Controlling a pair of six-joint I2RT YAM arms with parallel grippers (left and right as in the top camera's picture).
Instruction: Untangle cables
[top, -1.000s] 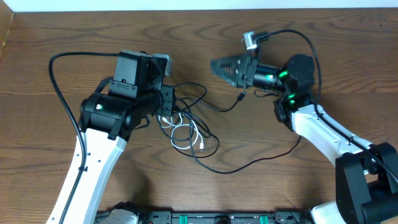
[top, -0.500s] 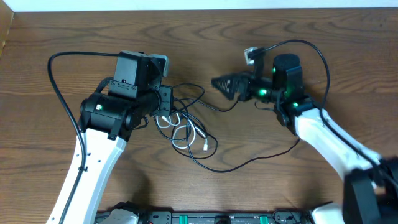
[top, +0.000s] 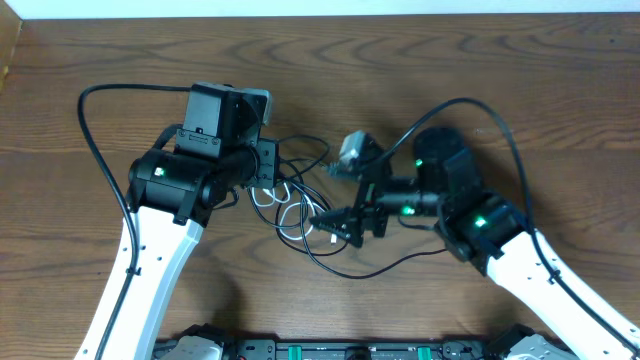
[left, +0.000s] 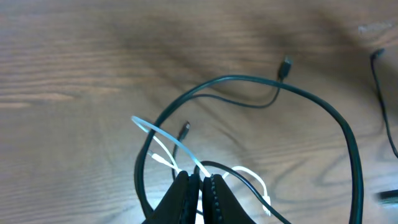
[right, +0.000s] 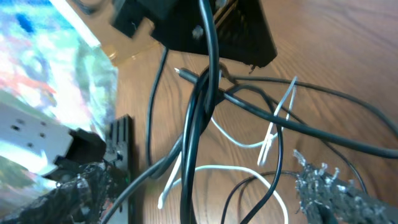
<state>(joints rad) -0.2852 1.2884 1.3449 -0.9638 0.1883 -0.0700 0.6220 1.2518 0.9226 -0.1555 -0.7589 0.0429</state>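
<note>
The cables hang tangled from my left gripper above the wooden table at mid-centre: a white cable (top: 291, 206) looped among thin black cables (top: 378, 268). My left gripper (top: 267, 170) sits at the tangle's left edge. In the left wrist view it (left: 200, 184) is shut on the white cable (left: 163, 138), with a black cable loop (left: 311, 99) and two small plugs (left: 285, 65) beyond. My right gripper (top: 338, 226) is high above the table at the tangle's right side. In the right wrist view it (right: 205, 193) is open, its fingers straddling black cables (right: 198, 124) and the white cable (right: 242, 169).
Thick black arm cables arc at the left (top: 92, 135) and the right (top: 512, 140). The table's far edge (top: 320, 14) meets a white wall. The left arm's black body (right: 205, 28) fills the top of the right wrist view, close to my right gripper.
My right arm has swung from the far middle-right down and left onto the tangle, dropping the black cable end it held up. The left arm has not moved.
</note>
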